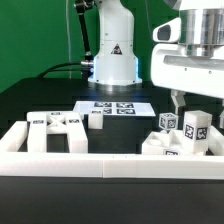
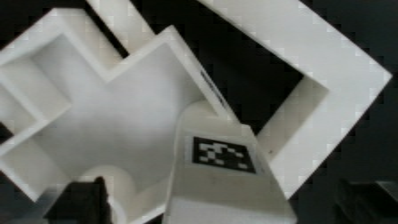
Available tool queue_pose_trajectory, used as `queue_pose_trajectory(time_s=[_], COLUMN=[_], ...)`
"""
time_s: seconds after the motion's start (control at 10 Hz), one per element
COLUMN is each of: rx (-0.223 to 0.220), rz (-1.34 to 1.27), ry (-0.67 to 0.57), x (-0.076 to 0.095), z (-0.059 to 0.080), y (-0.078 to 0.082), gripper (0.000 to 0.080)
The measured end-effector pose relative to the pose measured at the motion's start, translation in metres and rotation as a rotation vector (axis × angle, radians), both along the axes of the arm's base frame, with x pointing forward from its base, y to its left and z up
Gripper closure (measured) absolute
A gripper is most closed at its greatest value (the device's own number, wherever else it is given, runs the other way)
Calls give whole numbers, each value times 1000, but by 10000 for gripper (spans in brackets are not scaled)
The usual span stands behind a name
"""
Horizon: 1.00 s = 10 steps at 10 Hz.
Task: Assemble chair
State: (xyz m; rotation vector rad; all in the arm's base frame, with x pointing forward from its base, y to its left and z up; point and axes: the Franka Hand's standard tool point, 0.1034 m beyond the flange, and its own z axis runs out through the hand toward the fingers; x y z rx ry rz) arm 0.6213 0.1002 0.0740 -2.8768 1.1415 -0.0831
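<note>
We see the gripper (image 1: 186,100) spread over the tagged leg (image 2: 221,152) at the exterior view's right. If that leg stands loose, a brush from the gripper could topple it.

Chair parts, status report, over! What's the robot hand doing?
White two-finger gripper: looks open, holding nothing. Matte-white blocky chair pieces: loose, tagged block just beneath gripper. Nothing seen blocking, over.
</note>
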Motion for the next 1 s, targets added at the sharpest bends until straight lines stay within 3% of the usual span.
queue_pose_trajectory(time_s=[0.6,1.0], rx=[-44,-64], rz=[553,780], ry=[-12,-14], x=[-1,-1], z=[1,1], y=[4,2], gripper=[150,150])
